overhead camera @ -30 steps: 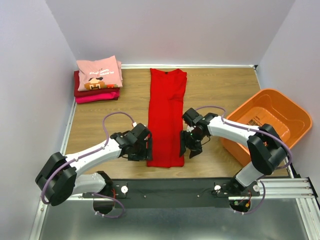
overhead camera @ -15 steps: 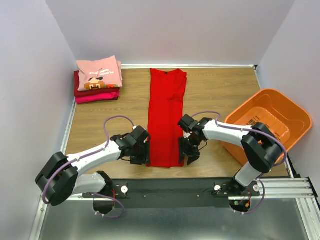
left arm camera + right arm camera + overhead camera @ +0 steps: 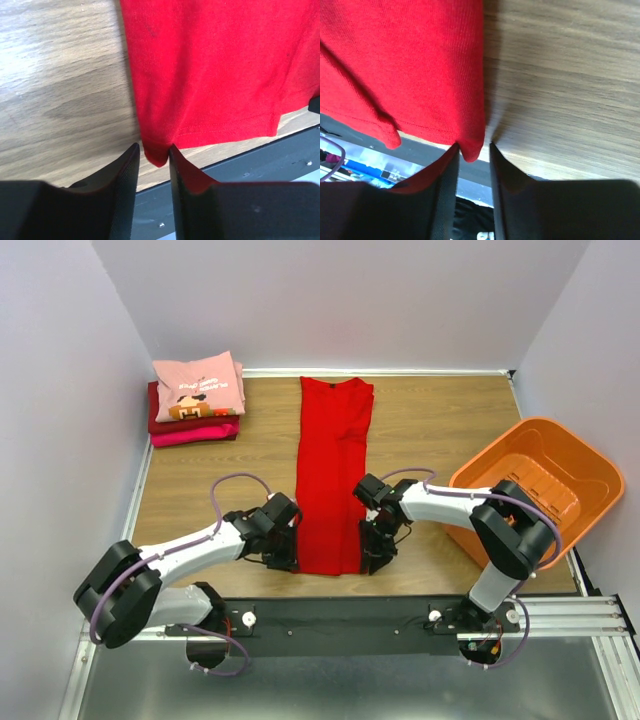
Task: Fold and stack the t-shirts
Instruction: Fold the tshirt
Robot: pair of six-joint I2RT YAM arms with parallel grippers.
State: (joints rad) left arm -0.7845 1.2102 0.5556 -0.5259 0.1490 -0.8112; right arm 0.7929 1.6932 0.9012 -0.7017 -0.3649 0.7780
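The counter (image 3: 440,420) is brown wood with stripes in the grain. Pale purple walls (image 3: 340,300) stand around it at 9, 12 and 3 o'clock. At 6 o'clock a black rail (image 3: 340,618) runs along the counter's edge, and past that is a gray metal sheet (image 3: 350,685).

The red t-shirt (image 3: 333,465) lies flat in the middle of the counter. It is folded into a long thin strip that runs from 12 o'clock down to 6 o'clock.

The left hand (image 3: 284,552) is at the strip's 7 o'clock corner. Its two fingers are closing on that corner of red cloth. The right hand (image 3: 373,558) is at the 5 o'clock corner and is closing on the cloth there the same way. In each wrist view the red corner pokes out between the dark fingers, right by the counter's edge.

At 10 o'clock is a neat pile. The pink t-shirt (image 3: 198,383) with a picture on it is on top, the dark red t-shirt (image 3: 157,412) is under it, and the magenta t-shirt (image 3: 196,434) is at the bottom.

An orange basket (image 3: 560,455) sits at 3 o'clock, well apart from the red t-shirt.
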